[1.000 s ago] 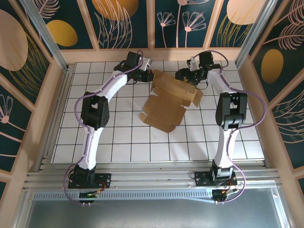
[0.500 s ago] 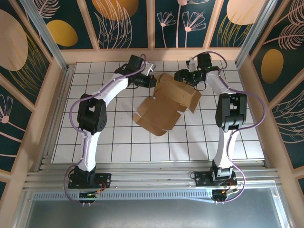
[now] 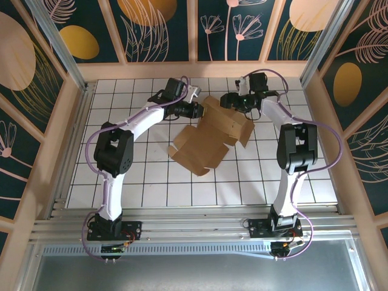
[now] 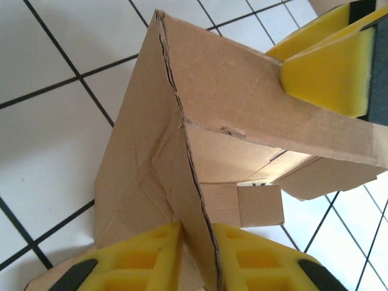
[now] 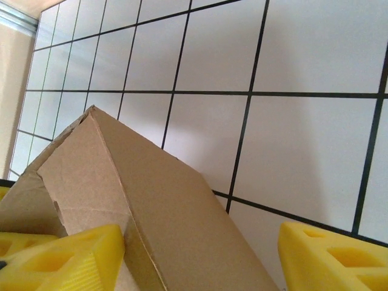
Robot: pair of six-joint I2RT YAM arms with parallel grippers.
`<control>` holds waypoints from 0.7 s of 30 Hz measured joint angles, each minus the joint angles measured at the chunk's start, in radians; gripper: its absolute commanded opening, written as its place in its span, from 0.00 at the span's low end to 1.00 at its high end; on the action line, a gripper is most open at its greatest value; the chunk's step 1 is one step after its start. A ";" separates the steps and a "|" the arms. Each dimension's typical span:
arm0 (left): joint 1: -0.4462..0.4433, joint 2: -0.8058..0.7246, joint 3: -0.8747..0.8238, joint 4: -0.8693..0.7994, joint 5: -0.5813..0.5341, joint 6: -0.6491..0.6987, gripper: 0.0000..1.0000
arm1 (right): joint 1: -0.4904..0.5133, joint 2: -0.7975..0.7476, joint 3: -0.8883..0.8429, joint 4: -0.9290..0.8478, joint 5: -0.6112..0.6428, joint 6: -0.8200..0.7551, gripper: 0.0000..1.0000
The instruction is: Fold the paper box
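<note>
The paper box is brown cardboard, partly folded, with one end lifted off the white tiles at the back of the table. My left gripper is at its left rear corner. In the left wrist view an upright panel of the paper box stands between my yellow fingers, and the left gripper is slightly open around it. My right gripper is at the rear right edge. It is open wide, with a sloping panel between its fingers; one pad lies on that panel.
The white tiled table has wooden walls close behind both grippers. Free tiles lie in front of the box and on both sides.
The box has slid and turned to the left. My left gripper moved right and nearer along its edge, and its jaws have parted slightly. The right gripper barely moved.
</note>
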 measured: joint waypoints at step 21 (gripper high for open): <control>-0.010 -0.118 -0.344 0.208 -0.030 0.135 0.63 | 0.087 -0.087 -0.090 0.018 0.076 -0.041 0.69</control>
